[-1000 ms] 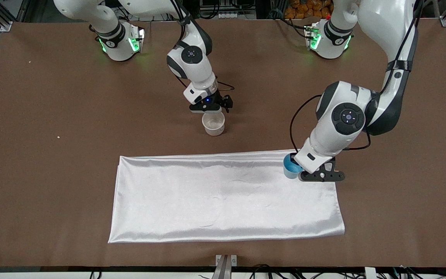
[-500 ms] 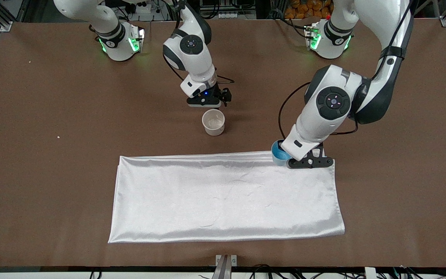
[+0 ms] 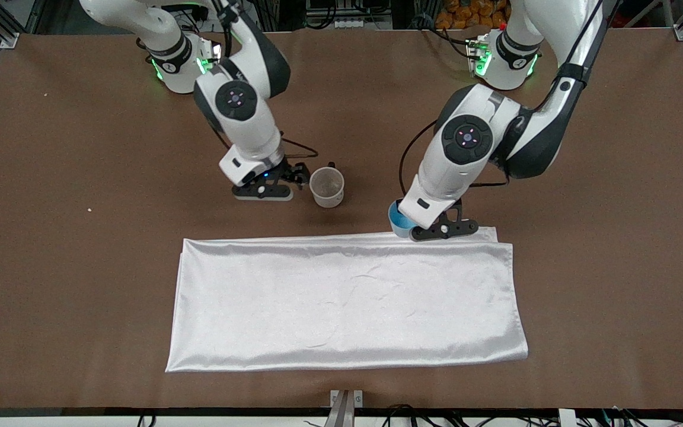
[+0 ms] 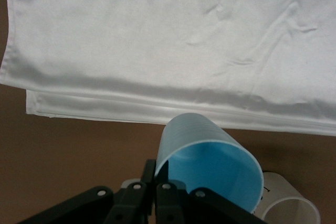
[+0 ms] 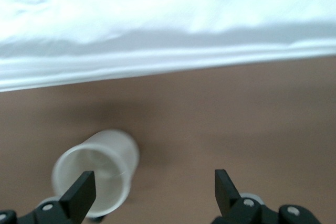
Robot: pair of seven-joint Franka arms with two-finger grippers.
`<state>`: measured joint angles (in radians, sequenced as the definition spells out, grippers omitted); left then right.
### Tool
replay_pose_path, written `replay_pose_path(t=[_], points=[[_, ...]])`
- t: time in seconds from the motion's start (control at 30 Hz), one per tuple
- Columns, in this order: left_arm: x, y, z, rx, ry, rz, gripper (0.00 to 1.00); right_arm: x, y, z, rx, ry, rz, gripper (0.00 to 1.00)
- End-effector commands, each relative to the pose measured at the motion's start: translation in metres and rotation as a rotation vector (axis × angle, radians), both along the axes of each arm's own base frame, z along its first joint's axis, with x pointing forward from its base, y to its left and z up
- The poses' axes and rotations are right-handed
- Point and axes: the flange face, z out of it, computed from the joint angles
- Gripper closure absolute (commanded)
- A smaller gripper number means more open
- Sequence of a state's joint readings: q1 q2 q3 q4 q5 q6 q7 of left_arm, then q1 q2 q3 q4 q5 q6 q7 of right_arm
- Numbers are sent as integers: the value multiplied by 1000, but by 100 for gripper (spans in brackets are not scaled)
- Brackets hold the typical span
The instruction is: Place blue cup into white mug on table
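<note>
Left gripper (image 3: 408, 230) pinches the cup (image 3: 399, 219) over the cloth's (image 3: 347, 302) edge; I see right gripper (image 3: 285, 184) spread (beside the mug (image 3: 326, 187)).

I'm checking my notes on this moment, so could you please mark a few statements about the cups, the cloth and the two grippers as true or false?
1. The left gripper is shut on the blue cup. True.
2. The blue cup already sits inside the white mug. False: the cup is held up over the edge of the white cloth, apart from the mug.
3. The right gripper is open, beside the mug. True.
4. The mug stands on the cloth. False: it stands on the bare brown table, farther from the front camera than the cloth.
5. The right gripper holds the mug. False: its fingers are spread and grip nothing.
</note>
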<state>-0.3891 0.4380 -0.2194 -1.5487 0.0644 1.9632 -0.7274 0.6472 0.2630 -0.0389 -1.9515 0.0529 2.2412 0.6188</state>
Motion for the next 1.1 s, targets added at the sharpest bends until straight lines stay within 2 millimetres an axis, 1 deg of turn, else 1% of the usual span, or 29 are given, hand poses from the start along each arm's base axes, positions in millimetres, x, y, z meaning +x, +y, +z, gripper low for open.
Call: replay_pose_path(t=[0.0, 0.07, 0.1, 0.2, 0.27, 0.37, 0.43, 0.53, 0.63, 0.77, 0.9, 0.97, 1.03, 1.07], points=[[-28, -35, 3, 24, -6, 39, 100, 41, -70, -10, -23, 22, 68, 0], [-37, -48, 2, 26, -7, 48, 100, 54, -99, -14, -24, 27, 97, 0], [-43, -56, 2, 27, -8, 51, 100, 63, -117, -14, -24, 28, 108, 0], [-57, -75, -6, 31, 3, 67, 100, 80, -165, -14, -23, 32, 119, 0], [-64, -86, -10, 28, 1, 84, 100, 90, -196, -11, -22, 29, 120, 0], [-74, -102, -18, 23, -2, 93, 100, 100, -236, -10, -20, 26, 119, 0], [-78, -110, -20, 6, -12, 101, 100, 104, -258, -10, -20, 24, 111, 0], [-86, -125, -30, -8, -16, 110, 100, 106, -285, -8, -19, 30, 79, 0], [-97, -140, -38, -18, -18, 120, 100, 104, -301, -6, -19, 50, 57, 0], [-110, -154, -43, -27, -19, 128, 100, 97, -302, -2, -18, 56, 56, 0], [-121, -166, -52, -29, -14, 108, 100, 81, -304, 0, -19, 56, 56, 0], [-127, -172, -57, -28, -11, 99, 100, 73, -304, 4, -18, 55, 57, 0], [-138, -182, -60, -30, -10, 84, 100, 62, -303, 8, -17, 57, 60, 0], [-140, -183, -63, -26, -6, 88, 100, 56, -303, 9, -16, 58, 60, 0]])
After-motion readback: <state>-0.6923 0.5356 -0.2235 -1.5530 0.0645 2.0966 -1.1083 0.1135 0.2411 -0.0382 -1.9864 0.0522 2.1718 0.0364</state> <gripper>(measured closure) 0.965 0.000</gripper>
